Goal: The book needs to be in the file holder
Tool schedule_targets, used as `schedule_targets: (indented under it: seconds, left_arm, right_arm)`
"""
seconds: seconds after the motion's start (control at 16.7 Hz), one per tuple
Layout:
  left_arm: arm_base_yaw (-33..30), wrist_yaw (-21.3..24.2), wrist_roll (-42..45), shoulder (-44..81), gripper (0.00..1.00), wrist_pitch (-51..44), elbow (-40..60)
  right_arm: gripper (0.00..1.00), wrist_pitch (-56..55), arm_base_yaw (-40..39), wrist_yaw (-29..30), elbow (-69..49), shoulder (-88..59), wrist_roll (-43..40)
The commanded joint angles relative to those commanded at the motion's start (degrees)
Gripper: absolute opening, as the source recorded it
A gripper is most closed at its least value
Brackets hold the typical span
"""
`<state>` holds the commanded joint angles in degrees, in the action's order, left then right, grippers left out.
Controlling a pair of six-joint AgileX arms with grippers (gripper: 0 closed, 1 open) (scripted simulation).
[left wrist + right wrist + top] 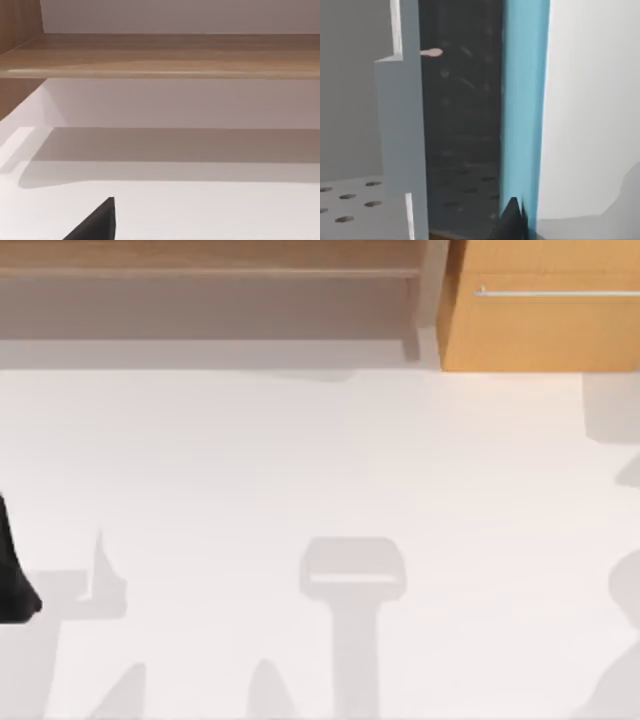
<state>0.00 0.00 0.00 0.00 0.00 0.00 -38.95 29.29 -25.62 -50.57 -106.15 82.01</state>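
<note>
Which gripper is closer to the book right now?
The right one. In its wrist view a right gripper fingertip sits against the book, beside the file holder. The left gripper hangs over bare table near a wooden shelf, with no book by it.

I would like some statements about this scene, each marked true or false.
1. A thin teal-blue book stands upright beside a grey perforated file holder in the right wrist view. True.
2. The book lies flat on the white table. False: it stands on edge.
3. A wooden shelf runs along the far side of the table. True.
4. The wooden cabinet with a metal handle is at the top view's left. False: at its right.
</note>
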Motion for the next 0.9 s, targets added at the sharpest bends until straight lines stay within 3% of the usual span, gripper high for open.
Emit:
schedule_targets:
  seconds: [0.9]
  left_arm:
    - [0.00,0.00,0.00,0.00,1.00,0.00,0.00]
  right_arm:
    - [0.00,0.38,-1.45,1.08,-7.48,-6.92,1.58]
